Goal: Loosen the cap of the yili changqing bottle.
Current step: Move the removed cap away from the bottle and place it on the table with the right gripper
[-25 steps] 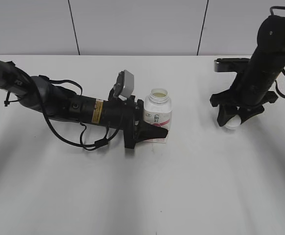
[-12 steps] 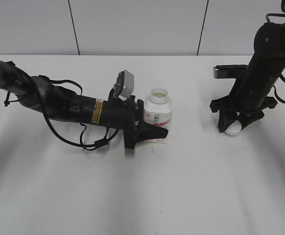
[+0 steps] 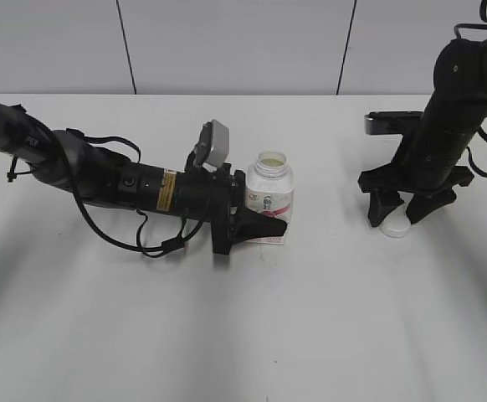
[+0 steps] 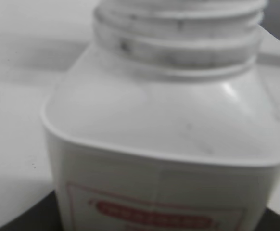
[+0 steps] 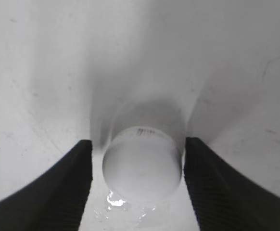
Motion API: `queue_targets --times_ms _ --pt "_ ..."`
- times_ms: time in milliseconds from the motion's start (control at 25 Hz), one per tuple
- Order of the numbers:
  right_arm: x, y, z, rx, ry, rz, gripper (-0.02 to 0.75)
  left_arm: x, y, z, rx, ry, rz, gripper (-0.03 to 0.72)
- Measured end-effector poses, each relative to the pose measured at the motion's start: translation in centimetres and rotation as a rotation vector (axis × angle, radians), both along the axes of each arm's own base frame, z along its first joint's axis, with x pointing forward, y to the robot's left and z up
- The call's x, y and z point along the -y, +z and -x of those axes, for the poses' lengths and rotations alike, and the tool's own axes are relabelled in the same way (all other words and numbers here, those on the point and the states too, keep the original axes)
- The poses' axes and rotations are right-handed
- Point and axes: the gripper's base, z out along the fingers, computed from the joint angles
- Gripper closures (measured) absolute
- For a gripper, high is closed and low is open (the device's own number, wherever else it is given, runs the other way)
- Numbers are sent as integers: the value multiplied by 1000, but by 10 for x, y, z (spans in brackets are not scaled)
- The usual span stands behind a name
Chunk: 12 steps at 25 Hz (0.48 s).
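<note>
The yili changqing bottle (image 3: 270, 194) stands upright mid-table, white with a pink-red label, its threaded neck open and capless. It fills the left wrist view (image 4: 164, 120). My left gripper (image 3: 260, 226) is shut on its lower body from the left. The white cap (image 3: 394, 225) lies on the table at the right. In the right wrist view the cap (image 5: 142, 164) sits between the jaws with gaps on both sides. My right gripper (image 3: 397, 211) is open around it, fingers pointing down.
The white table (image 3: 327, 318) reaches to a pale panelled wall at the back. A small wet patch (image 5: 116, 202) lies on the table just in front of the cap. The left arm's cables (image 3: 118, 239) trail on the table.
My right gripper lowered the cap to the table and opened, letting it go. The left arm and the bottle have not moved.
</note>
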Motion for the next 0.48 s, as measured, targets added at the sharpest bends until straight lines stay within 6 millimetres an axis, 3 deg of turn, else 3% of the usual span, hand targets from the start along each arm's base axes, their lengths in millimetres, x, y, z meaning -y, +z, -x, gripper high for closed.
queue_targets --times_ms 120,280,480 --pt "0 0 0 -1 -8 0 174 0 0 0 0 1 0 294" --pt "-1 1 0 -16 -23 -7 173 0 0 0 0 1 0 294" --pt "-3 17 -6 -43 -12 -16 173 0 0 0 0 1 0 294"
